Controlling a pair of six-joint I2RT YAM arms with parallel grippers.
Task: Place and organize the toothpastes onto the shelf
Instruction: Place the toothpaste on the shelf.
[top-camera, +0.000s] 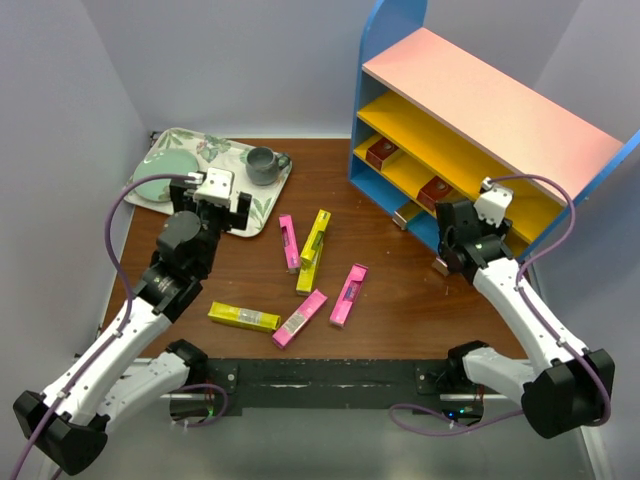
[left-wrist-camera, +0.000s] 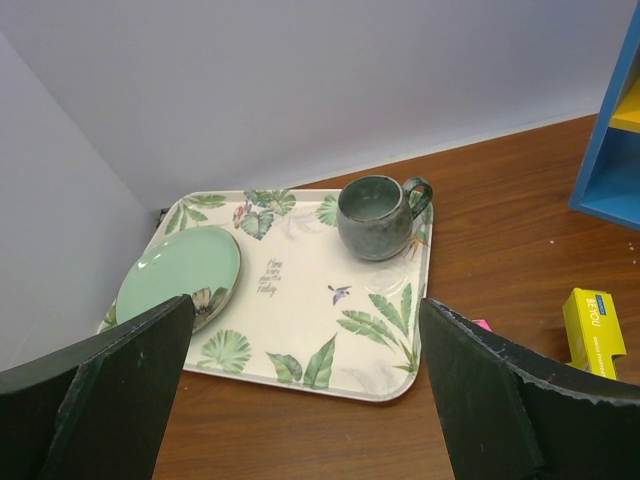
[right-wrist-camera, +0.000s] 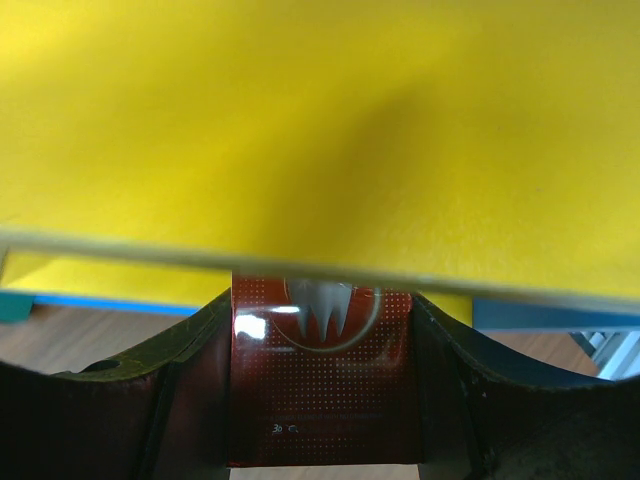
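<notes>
Pinching dark red carton (right-wrist-camera: 320, 410) across long sides, right pincer (right-wrist-camera: 320, 300); I judge it light, crushable. Left pincer (left-wrist-camera: 305, 305) spread.

A grey mug (left-wrist-camera: 375, 215) and green plate (left-wrist-camera: 180, 272) sit on floral tray (left-wrist-camera: 300, 312).

The toothpastes (top-camera: 348, 295) are pink, yellow or dotted dark red; shelf (top-camera: 480, 95) blue, pink, yellow; tray (left-wrist-camera: 300, 290) leaf-patterned.

Top camera: high behind arm bases (top-camera: 330, 385), looks down over table (top-camera: 400, 310). Left wrist: raised, faces tray (left-wrist-camera: 300, 320) (also in top view, far left). Right wrist: close against yellow shelf board (right-wrist-camera: 300, 130).
</notes>
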